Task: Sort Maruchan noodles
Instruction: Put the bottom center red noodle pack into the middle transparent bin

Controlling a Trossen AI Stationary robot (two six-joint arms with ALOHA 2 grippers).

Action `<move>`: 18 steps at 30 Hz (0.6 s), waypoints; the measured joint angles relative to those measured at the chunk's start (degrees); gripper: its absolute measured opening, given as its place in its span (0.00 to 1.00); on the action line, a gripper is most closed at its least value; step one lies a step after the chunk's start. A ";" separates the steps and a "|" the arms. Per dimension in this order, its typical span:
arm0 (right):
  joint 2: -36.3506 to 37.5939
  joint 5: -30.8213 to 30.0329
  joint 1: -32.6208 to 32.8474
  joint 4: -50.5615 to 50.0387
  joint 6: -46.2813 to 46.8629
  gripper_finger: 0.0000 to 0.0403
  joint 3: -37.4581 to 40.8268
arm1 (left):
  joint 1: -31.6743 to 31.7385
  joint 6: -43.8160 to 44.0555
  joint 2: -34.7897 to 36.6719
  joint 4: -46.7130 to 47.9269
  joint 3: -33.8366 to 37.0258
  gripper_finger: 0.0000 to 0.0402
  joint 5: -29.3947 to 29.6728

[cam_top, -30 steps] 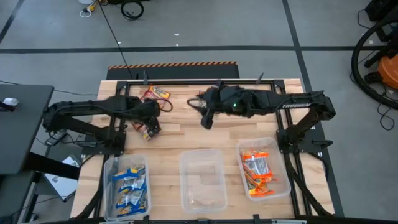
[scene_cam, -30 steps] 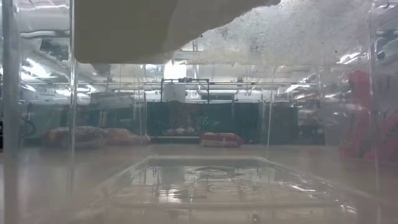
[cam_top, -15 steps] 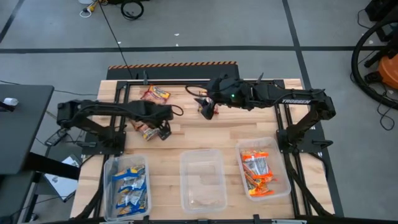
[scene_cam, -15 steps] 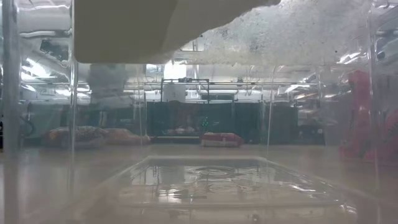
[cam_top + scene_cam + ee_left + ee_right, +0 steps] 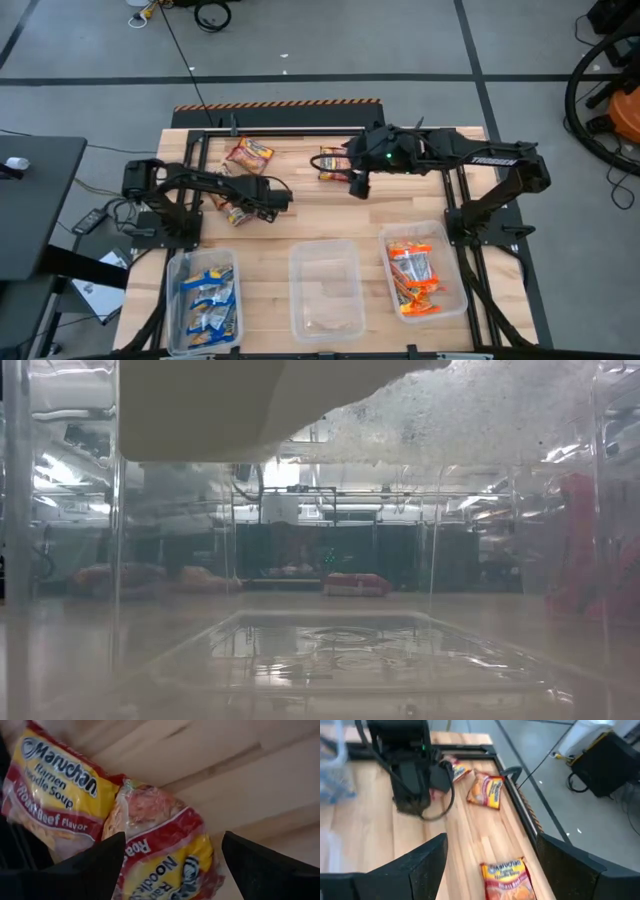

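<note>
Left gripper (image 5: 170, 865) hangs spread wide over two roast beef Maruchan packets (image 5: 160, 850) at the table's left rear. Right gripper (image 5: 490, 865) is likewise released, above a third packet (image 5: 506, 879). Judged light, crinkly, slippery (noodle brick brittle); pinch across the short sides.

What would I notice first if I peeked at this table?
Probably the two black robot arms reaching in over the wooden table, each hand open: the left hand by some red-and-yellow noodle packets, the right hand beside another packet. At the near edge sit three clear bins.
</note>
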State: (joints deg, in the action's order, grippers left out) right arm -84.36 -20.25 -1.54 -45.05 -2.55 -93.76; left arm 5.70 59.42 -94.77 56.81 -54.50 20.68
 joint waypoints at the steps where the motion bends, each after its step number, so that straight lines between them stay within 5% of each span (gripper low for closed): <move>1: 0.52 0.62 -0.04 -1.08 -0.94 0.77 0.00 | -0.67 2.76 -0.55 0.37 -0.11 0.83 1.19; 12: 5.29 5.32 -1.09 -0.69 -11.62 0.77 0.00 | -7.42 23.76 -6.20 3.37 -0.09 0.82 3.48; 18: 7.87 5.38 -1.70 -0.97 -11.53 0.77 0.00 | -10.25 28.38 -7.63 6.02 -0.09 0.65 3.01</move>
State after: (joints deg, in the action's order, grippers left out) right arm -76.49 -14.87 -3.25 -46.02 -14.09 -93.76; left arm -4.55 87.80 -102.40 62.83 -54.59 23.69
